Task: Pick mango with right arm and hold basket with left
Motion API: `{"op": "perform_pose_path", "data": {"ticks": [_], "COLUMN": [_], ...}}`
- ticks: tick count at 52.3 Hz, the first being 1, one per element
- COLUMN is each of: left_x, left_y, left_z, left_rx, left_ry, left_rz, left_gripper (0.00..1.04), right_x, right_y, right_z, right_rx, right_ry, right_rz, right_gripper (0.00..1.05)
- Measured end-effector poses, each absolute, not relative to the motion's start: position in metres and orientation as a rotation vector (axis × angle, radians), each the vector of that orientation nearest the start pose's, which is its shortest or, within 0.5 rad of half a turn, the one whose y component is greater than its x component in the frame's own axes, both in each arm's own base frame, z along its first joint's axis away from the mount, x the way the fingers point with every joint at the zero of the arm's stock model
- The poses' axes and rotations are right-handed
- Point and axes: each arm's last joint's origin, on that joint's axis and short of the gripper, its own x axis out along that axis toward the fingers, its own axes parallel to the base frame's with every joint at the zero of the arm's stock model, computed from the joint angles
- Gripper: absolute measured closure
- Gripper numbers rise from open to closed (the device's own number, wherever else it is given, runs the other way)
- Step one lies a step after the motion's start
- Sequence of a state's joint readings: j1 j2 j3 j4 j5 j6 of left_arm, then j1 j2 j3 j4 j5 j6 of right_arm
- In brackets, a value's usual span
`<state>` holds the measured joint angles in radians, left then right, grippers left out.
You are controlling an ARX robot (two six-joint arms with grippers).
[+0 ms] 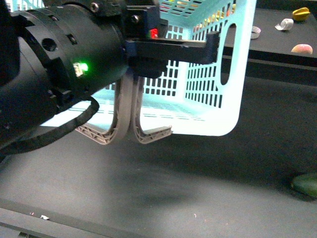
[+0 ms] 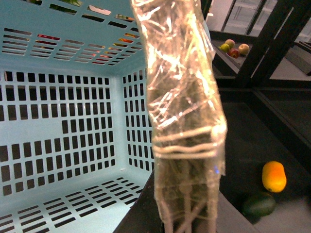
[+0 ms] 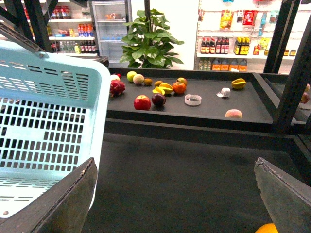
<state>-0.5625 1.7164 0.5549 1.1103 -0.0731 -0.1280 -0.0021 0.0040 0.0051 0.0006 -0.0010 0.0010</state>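
Bulky and black, the left arm [image 1: 54, 74] fills the near left of the front view, its green light on. One long bar of the left gripper's body juts out over the basket [image 1: 237, 74]. Whether the jaws are clamped I cannot tell. The left gripper's two grey fingers [image 1: 121, 119] hang down at the basket's near edge. In the left wrist view the taped handle [image 2: 184, 121] stands right before the lens.

The right gripper [image 3: 175, 165] hangs over the table [image 3: 184, 165] with its fingers [image 3: 73, 194] wide apart and nothing between them. The mango [image 2: 274, 176] lies on the table right of the basket, well apart from it and just beside a green fruit [image 2: 259, 204]. Only a sliver of it shows by the right gripper's finger. Bare dark table runs from the basket's right wall to a raised ledge, beyond which the far shelf [image 3: 209, 114] holds assorted fruit.
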Motion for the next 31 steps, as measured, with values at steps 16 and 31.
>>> {"op": "perform_pose_path", "data": {"ticks": [16,31], "left_x": [0.270,0.258], "left_y": [-0.145,-0.159], "left_z": [0.153,0.142], "left_rx": [-0.031,0.043], "left_ry": [0.062,0.067], "left_rz": [-0.461,-0.559], "left_gripper": [0.99,0.99], "right_x": [0.098,0.098], "right_y": [0.000,0.000], "right_z": [0.165,0.165], "right_rx": [0.001,0.001], "right_ry": [-0.002,-0.002], "right_rz": [-0.001,-0.001], "right_gripper": [0.08,0.08]}}
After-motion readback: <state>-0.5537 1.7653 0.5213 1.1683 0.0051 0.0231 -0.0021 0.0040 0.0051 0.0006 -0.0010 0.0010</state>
